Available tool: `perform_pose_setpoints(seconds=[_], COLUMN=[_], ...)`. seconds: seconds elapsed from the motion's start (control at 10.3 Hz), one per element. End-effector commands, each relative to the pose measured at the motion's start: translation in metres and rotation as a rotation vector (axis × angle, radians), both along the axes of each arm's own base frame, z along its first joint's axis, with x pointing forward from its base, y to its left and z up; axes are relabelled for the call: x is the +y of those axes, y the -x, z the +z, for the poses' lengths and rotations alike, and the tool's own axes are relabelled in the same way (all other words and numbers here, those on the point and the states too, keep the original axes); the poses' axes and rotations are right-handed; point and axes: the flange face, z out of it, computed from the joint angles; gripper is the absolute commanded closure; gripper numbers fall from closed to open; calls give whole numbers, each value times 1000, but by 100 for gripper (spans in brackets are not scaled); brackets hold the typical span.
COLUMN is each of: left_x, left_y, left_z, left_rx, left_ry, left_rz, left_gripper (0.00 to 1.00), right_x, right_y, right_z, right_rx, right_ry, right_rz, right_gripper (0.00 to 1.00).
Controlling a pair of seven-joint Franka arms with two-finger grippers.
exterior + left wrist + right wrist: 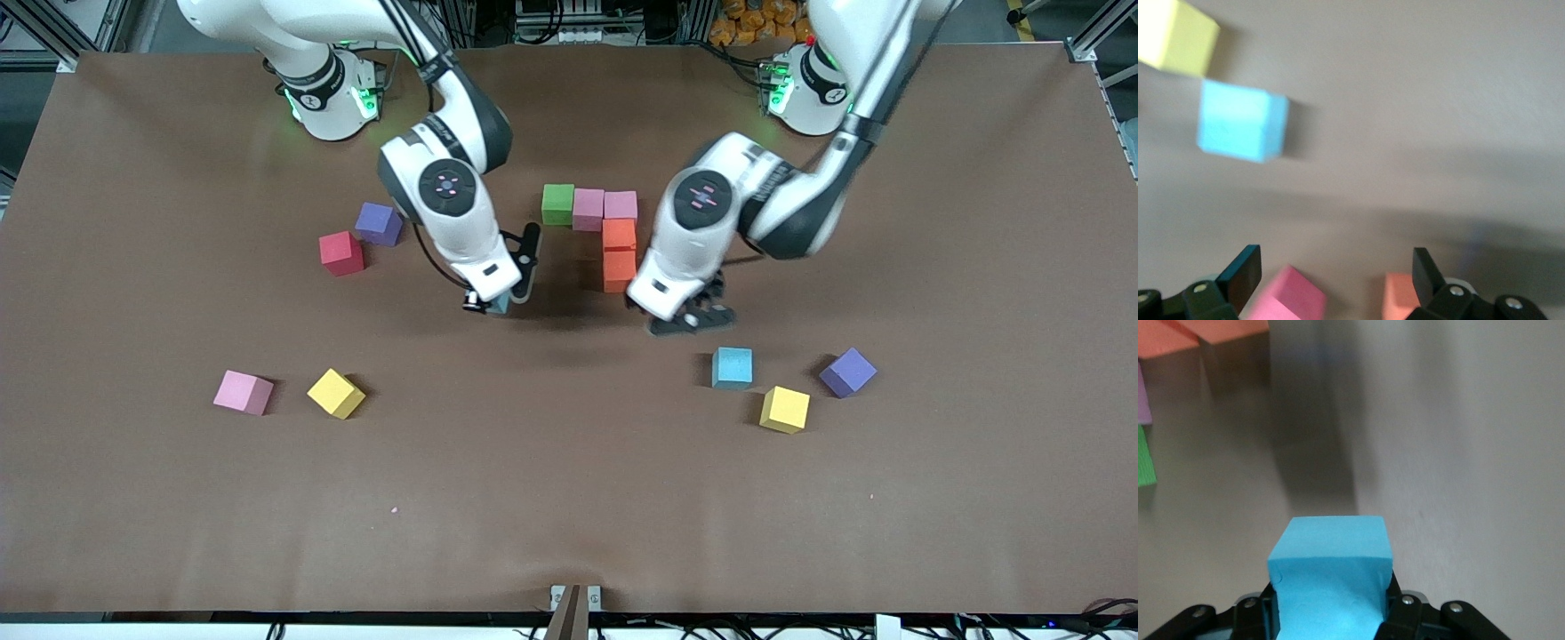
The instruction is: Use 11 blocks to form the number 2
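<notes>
A row of green (557, 204), pink (588, 209) and pink (621, 205) blocks lies edge to edge, with two orange blocks (619, 252) running from its end toward the front camera. My right gripper (500, 300) is shut on a blue block (1330, 573), high over the bare table beside that orange column. My left gripper (692, 318) hangs open and holds nothing, just off the nearer orange block; in its wrist view a loose blue block (1241, 120) and a yellow one (1175, 37) lie ahead of it.
Loose cubes: red (341, 252) and purple (380, 223) toward the right arm's end, pink (243, 392) and yellow (336, 393) nearer the camera. Blue (732, 367), yellow (784, 409) and purple (847, 372) lie toward the left arm's end.
</notes>
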Motion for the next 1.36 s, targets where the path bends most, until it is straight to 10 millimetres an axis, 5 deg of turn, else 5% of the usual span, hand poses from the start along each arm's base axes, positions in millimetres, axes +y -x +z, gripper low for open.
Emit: perform_pose_setpoints(seconds=[0.0,0.29,0.58,1.26], left_x=[35,75,82,85], left_y=[-26,-59,-74,-77], left_z=[5,-23,-48,-100], left_rx=[-2,27,50,111], left_ry=[2,5,9,2], left_rz=[-34,-82,-61,-45], left_gripper=[0,0,0,0], right_x=[34,85,124,140], right_y=[-1,23,52,65], right_z=[-1,-16,-37,-70], right_rx=[-23,-26,-29,-22], right_ry=[-4,0,21,46], right_rz=[36,76,66,104], right_gripper=[51,51,51,48])
